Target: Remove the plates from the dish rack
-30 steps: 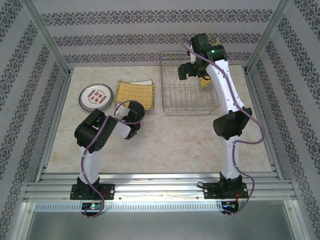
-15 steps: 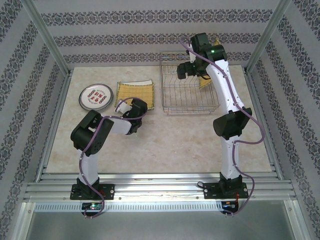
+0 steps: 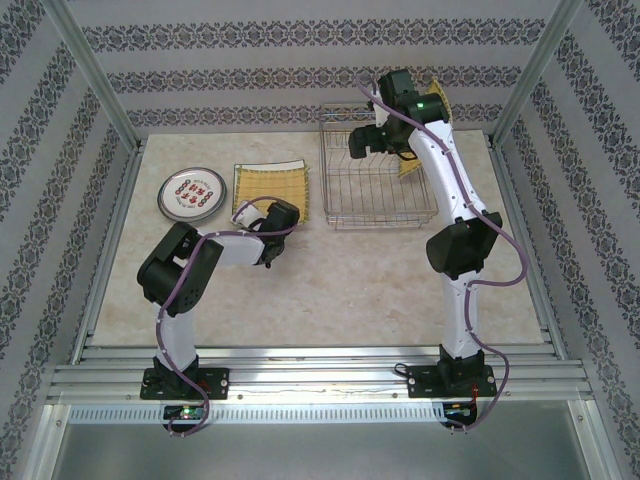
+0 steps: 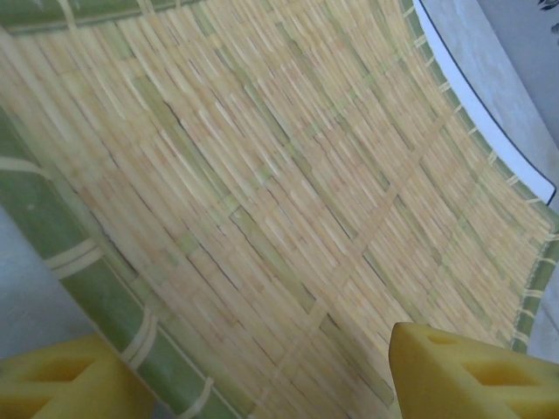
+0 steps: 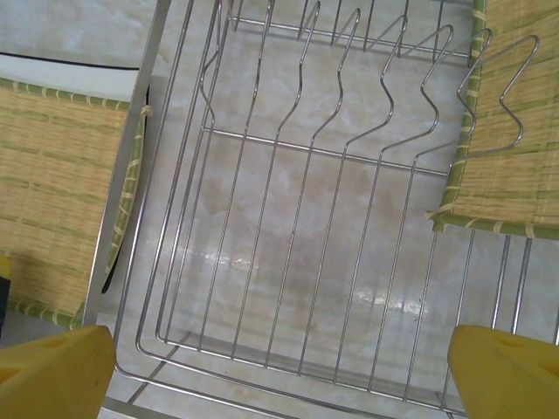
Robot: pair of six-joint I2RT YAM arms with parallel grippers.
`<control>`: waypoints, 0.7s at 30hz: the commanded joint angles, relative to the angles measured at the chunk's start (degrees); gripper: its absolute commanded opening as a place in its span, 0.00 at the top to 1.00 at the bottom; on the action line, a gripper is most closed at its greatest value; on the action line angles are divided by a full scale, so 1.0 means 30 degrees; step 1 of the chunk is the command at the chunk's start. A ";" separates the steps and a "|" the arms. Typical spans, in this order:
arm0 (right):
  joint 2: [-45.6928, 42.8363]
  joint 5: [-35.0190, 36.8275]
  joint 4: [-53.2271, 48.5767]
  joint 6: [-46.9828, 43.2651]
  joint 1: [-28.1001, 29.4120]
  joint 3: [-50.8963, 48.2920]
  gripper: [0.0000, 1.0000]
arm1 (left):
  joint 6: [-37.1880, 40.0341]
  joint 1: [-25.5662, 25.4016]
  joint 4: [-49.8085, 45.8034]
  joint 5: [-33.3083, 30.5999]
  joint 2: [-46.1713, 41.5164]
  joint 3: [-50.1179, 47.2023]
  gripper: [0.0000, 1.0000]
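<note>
The silver wire dish rack [image 3: 375,195] stands at the back right of the table. One yellow grid-patterned plate [image 3: 408,166] leans upright at its right end, partly hidden by my right arm. My right gripper [image 3: 362,142] hovers open above the rack's bare wires [image 5: 122,175], with that plate [image 5: 515,131] up to the right. On the table, another yellow plate [image 3: 270,188] lies on the white square plate [image 3: 290,163], beside a round floral plate [image 3: 192,194]. My left gripper [image 3: 268,215] is open at the yellow plate's [image 4: 262,175] near edge, fingers apart and holding nothing.
The stacked plates [image 5: 52,192] lie just left of the rack's left rim. Metal frame posts and patterned walls enclose the table. Bare marble-look tabletop [image 3: 350,280] stretches between the rack and the arm bases.
My left gripper has opened and let go of the yellow plate, which now lies flat on the stack; the left arm has barely moved. My right gripper edged slightly left over the rack.
</note>
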 commanded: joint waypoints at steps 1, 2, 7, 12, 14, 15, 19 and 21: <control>-0.0097 -0.0518 0.0425 0.0322 0.0056 -0.0121 0.02 | 0.0439 -0.0225 -0.2519 -0.0478 -0.0286 0.0749 0.31; -0.0099 -0.0518 0.0447 0.0303 0.0052 -0.0148 0.02 | 0.0523 -0.0218 -0.2593 -0.0510 -0.0170 0.0958 0.30; -0.0119 -0.0637 0.0509 0.0227 -0.0127 -0.0260 0.02 | 0.0628 -0.0119 -0.2931 -0.0513 0.0703 0.2077 0.30; -0.0213 -0.0665 0.0536 0.0168 -0.0382 -0.0402 0.02 | 0.0734 0.0034 -0.3213 -0.0327 0.1369 0.2776 0.30; -0.0302 -0.0657 0.0560 0.0159 -0.0445 -0.0523 0.02 | 0.0713 0.0089 -0.3370 -0.0223 0.1518 0.2843 0.30; -0.0356 -0.0667 0.0593 0.0172 -0.0501 -0.0605 0.02 | 0.0715 0.0122 -0.3357 -0.0142 0.1521 0.2785 0.30; -0.0710 -0.0611 0.0662 0.0121 -0.0604 -0.1008 0.02 | 0.1288 0.0199 -0.3622 -0.0130 0.1081 0.2363 0.28; -0.0902 -0.0522 0.0656 0.0039 -0.0647 -0.1135 0.02 | 0.2097 0.0240 -0.4033 -0.0420 0.0510 0.2210 0.21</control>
